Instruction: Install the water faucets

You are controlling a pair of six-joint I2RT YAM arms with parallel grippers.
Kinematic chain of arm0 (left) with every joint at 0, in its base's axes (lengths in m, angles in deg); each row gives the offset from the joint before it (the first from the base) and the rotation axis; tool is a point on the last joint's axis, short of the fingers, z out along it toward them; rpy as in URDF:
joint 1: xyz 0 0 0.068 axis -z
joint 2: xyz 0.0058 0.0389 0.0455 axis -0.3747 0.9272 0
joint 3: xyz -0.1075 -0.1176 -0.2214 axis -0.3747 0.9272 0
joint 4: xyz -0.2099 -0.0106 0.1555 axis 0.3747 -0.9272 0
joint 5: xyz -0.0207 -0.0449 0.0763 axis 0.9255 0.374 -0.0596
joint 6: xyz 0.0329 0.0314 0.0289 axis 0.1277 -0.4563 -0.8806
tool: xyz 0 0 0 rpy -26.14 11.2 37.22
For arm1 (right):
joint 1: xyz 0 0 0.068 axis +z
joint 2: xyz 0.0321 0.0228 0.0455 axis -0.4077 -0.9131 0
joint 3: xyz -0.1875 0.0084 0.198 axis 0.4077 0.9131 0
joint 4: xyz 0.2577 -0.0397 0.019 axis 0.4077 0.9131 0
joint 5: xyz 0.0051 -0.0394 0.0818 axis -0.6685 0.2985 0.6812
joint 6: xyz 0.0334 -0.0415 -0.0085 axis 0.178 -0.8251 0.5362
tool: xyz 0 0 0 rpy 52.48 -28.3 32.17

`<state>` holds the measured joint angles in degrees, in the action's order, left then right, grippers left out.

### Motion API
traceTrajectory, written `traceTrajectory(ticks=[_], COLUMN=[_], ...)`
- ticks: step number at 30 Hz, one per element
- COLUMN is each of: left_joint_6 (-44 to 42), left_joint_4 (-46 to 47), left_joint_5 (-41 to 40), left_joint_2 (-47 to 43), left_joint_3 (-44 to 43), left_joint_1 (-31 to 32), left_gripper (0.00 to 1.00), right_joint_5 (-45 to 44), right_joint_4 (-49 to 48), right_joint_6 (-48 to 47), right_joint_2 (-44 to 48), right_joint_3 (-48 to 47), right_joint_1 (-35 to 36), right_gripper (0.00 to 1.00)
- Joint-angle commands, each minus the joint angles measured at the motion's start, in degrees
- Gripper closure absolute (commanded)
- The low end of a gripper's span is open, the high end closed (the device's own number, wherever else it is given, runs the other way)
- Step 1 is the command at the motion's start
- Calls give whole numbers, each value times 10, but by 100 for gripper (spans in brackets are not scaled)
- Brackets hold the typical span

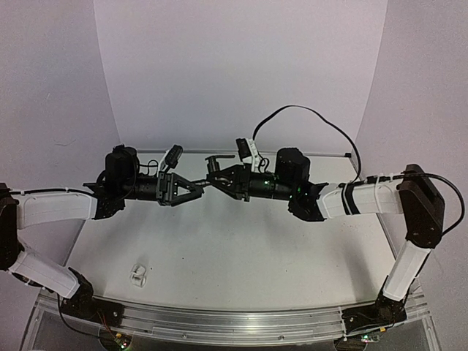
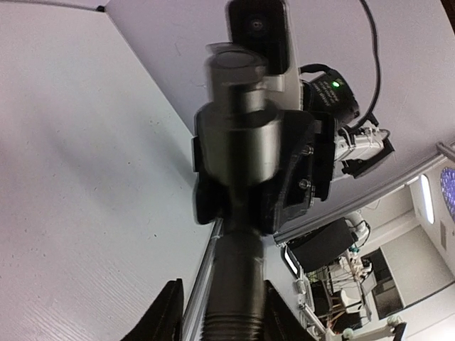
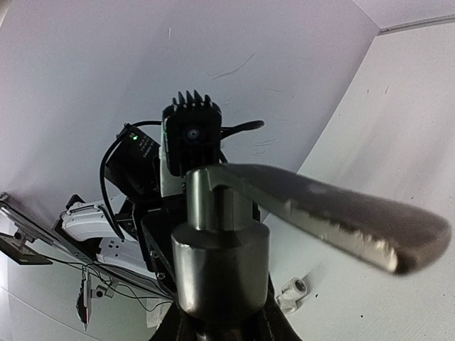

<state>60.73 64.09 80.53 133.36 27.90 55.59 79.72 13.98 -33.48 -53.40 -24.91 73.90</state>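
Mid-air, faucet (image 3: 220, 263): left gripper (image 1: 199, 187) is closing around its threaded end, right gripper (image 1: 217, 179) clamps its body. Contact itself cut off at wrist-view edges. Small white fitting (image 1: 137, 273) lies well apart from faucet.

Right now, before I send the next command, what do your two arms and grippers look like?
Both arms alike: white shells on the links of the left arm and right arm, black joint housings, black angular two-finger left gripper and right gripper. A black cable loops from the right wrist; a green light glows there.
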Motion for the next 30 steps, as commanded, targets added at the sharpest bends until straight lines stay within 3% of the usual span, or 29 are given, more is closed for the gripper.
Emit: traceTrajectory(ticks=[1,3,8,9,11,13,15,18,27,30], left_joint_6=[8,2,-14,-17,-25,-30,-35,-40,-39,-42], left_joint_4=[42,43,43,43,43,43,43,43,43,43], left_joint_5=[6,1,7,11,17,21,23,29,71,80], left_joint_2=[-7,-8,-5,-3,-3,-5,-8,-8,17,12], left_joint_3=[-29,-29,-22,-21,-17,-14,-12,-12,-22,-21], left_joint_1=[1,1,0,0,-3,-6,-8,-11,-8,-6], left_gripper=[82,95,100,100,100,100,100,100,100,100], right_joint_5=[44,50,56,60,75,80,78,100,157,184], right_joint_4=[-59,-56,-41,-38,-35,-35,-25,-10,79,88], right_joint_6=[3,2,-8,-5,1,8,8,4,-19,-1], right_joint_2=[-7,-6,12,14,22,40,59,70,12,-25], right_joint_3=[-22,-19,1,3,13,36,56,62,-44,-89], right_joint_1=[10,10,7,3,-7,-21,-37,-57,-59,-61], right_gripper=[100,100,96,87,57,33,17,2,2,10])
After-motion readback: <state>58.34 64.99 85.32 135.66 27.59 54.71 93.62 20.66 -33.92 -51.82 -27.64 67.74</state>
